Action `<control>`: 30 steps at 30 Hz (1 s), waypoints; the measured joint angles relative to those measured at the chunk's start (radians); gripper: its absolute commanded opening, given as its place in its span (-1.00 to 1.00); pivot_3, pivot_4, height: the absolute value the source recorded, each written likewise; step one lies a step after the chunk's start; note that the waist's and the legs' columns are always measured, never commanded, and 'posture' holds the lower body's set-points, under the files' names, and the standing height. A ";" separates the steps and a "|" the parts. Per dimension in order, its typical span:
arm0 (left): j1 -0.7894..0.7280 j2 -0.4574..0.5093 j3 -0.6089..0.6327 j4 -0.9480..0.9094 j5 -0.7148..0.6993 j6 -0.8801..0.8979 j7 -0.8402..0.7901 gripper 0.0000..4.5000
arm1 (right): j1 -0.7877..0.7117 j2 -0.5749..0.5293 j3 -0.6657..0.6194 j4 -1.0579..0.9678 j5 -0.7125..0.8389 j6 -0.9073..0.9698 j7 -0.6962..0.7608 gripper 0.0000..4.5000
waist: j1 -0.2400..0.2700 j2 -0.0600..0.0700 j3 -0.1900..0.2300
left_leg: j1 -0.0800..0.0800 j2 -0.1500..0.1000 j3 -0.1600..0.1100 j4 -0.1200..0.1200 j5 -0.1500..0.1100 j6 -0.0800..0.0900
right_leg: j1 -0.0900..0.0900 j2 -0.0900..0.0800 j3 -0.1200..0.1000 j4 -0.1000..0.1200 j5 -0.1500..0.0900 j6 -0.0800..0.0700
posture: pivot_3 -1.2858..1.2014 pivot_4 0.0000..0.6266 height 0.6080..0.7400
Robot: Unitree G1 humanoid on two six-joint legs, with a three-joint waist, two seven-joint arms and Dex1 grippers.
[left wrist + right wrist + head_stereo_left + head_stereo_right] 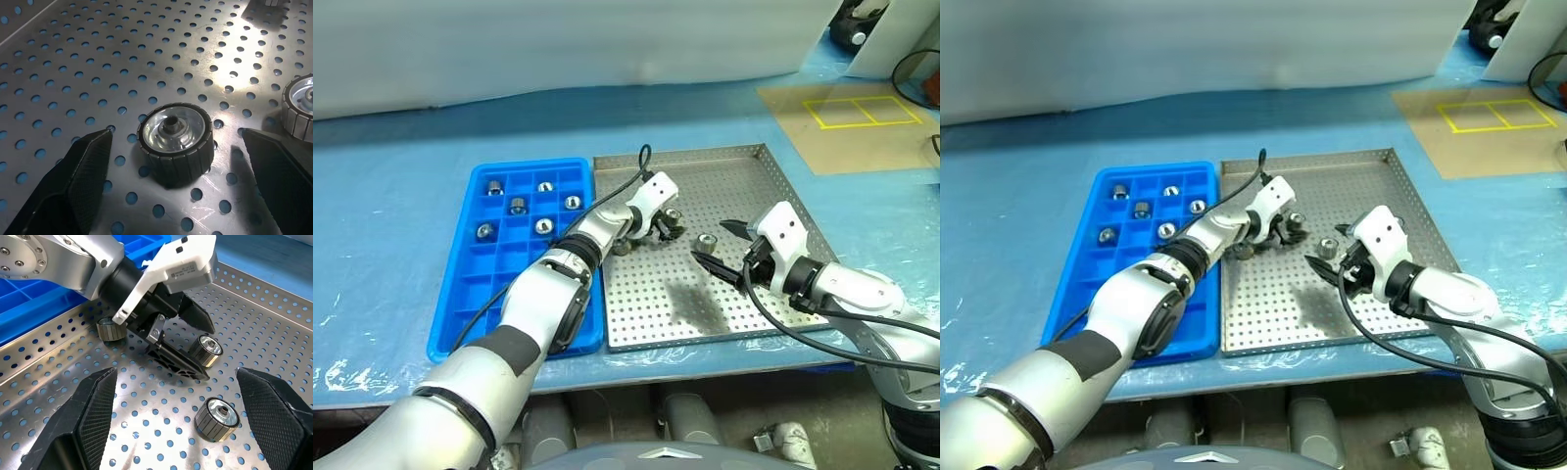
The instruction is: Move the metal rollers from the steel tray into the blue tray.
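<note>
Here, near to far.
Right claw (724, 250): partly open, holding nothing, hovering over the steel tray (773, 186) at the tray's 4 o'clock side, pointing toward 10 o'clock.
Roller by right claw (706, 241): standing on end on the perforated floor, just past that claw's tips; its bore faces up.
Left claw (188, 340): fully spread, empty, low over the tray's middle-left.
Target roller (175, 142): upright between the left claw's two fingers (83, 166), touching neither; the short axis is vertical, so the jaws would close on its round side.
Other rollers: one (109, 328) toward the blue tray behind the left claw, one (301, 110) just beside the right-hand finger.
Nearer arm: left, by my reading already straddling its roller.
Blue tray (460, 294): on the tabletop at the steel tray's 9 o'clock, touching it; six rollers (517, 206) sit in far compartments.
</note>
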 measured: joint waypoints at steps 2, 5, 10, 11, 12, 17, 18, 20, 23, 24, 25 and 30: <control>0.003 -0.004 0.009 -0.001 -0.002 0.009 0.006 1.00 | 0.002 0.000 0.000 -0.007 -0.002 0.000 -0.004 0.77 | -0.006 0.000 0.000 | -0.001 0.000 0.000 0.000 0.000 0.000 | 0.000 0.000 -0.001 0.000 0.000 0.000 | -0.46 -0.52 1.00; 0.003 -0.011 0.012 -0.001 -0.001 0.014 0.048 1.00 | 0.006 0.000 0.000 -0.009 -0.006 0.000 -0.012 0.77 | -0.012 0.000 0.000 | -0.001 -0.002 0.000 0.001 -0.001 0.001 | 0.000 -0.001 -0.001 -0.001 0.000 0.000 | -0.46 -0.52 1.00; 0.003 -0.029 0.019 -0.002 0.000 0.028 0.140 1.00 | 0.012 0.000 0.000 -0.009 -0.013 0.000 -0.019 0.77 | -0.019 0.000 0.000 | -0.001 -0.003 0.000 0.002 -0.001 0.002 | 0.000 -0.002 -0.002 -0.001 0.000 0.003 | -0.46 -0.52 1.00; 0.003 -0.029 0.021 -0.002 0.000 0.029 0.152 1.00 | 0.012 0.000 0.000 -0.009 -0.014 -0.001 -0.020 0.77 | -0.020 0.000 0.000 | -0.001 -0.003 0.000 0.002 -0.001 0.002 | 0.000 -0.002 -0.002 -0.001 -0.001 0.004 | -0.46 -0.52 1.00; 0.003 -0.029 0.024 -0.002 0.000 0.031 0.158 1.00 | 0.012 0.000 0.000 -0.009 -0.016 -0.001 -0.021 0.77 | -0.021 0.000 0.000 | -0.001 -0.003 0.000 0.002 -0.001 0.002 | 0.000 -0.002 -0.002 -0.001 -0.002 0.007 | -0.46 -0.52 1.00; 0.005 -0.021 0.033 -0.004 0.000 0.031 0.172 0.46 | 0.011 0.000 0.000 -0.009 -0.019 -0.001 -0.028 0.79 | -0.030 0.000 0.000 | -0.003 -0.003 -0.001 0.002 -0.002 0.002 | 0.000 -0.002 -0.002 -0.002 -0.001 0.006 | -0.46 -0.52 1.00; 0.006 -0.018 0.033 -0.004 0.001 0.031 0.171 0.34 | 0.011 0.000 0.000 -0.009 -0.019 -0.001 -0.030 0.79 | -0.032 0.000 0.000 | -0.003 -0.004 -0.001 0.002 -0.002 0.003 | 0.000 -0.002 -0.002 -0.002 -0.001 0.005 | -0.46 -0.52 1.00; 0.007 -0.012 0.032 -0.007 0.004 0.028 0.168 0.20 | 0.011 0.000 0.000 -0.009 -0.017 -0.001 -0.034 0.79 | -0.037 0.000 0.000 | -0.004 -0.004 -0.002 0.002 -0.002 0.003 | 0.000 -0.002 -0.003 -0.003 -0.001 0.005 | -0.46 -0.52 1.00; 0.007 -0.011 0.034 -0.009 0.003 0.028 0.153 0.12 | 0.007 0.001 -0.001 -0.009 -0.008 0.001 -0.034 0.79 | -0.039 0.000 0.000 | -0.006 -0.004 -0.002 0.001 -0.002 0.004 | 0.000 -0.003 -0.003 -0.005 -0.001 0.005 | -0.45 -0.52 1.00; 0.007 -0.011 0.034 -0.009 0.003 0.028 0.150 0.06 | 0.003 0.001 -0.002 -0.009 -0.006 0.001 -0.033 0.79 | -0.039 0.000 0.000 | -0.006 -0.005 -0.002 0.001 -0.003 0.004 | 0.000 -0.004 -0.003 -0.005 -0.001 0.005 | -0.45 -0.52 1.00; 0.007 -0.009 0.034 -0.010 0.003 0.028 0.148 -0.02 | 0.000 0.001 -0.004 -0.009 -0.005 0.001 -0.030 0.79 | -0.039 0.000 0.000 | -0.006 -0.006 -0.002 0.001 -0.003 0.005 | 0.000 -0.004 -0.003 -0.005 -0.001 0.005 | -0.44 -0.52 1.00; 0.014 -0.006 0.022 -0.019 0.011 0.023 0.132 -0.02 | -0.011 0.000 -0.005 0.000 -0.005 0.001 -0.019 0.79 | -0.039 0.000 0.000 | -0.008 -0.008 -0.003 0.001 -0.004 0.007 | 0.000 -0.007 -0.003 -0.009 0.000 0.006 | -0.41 -0.52 1.00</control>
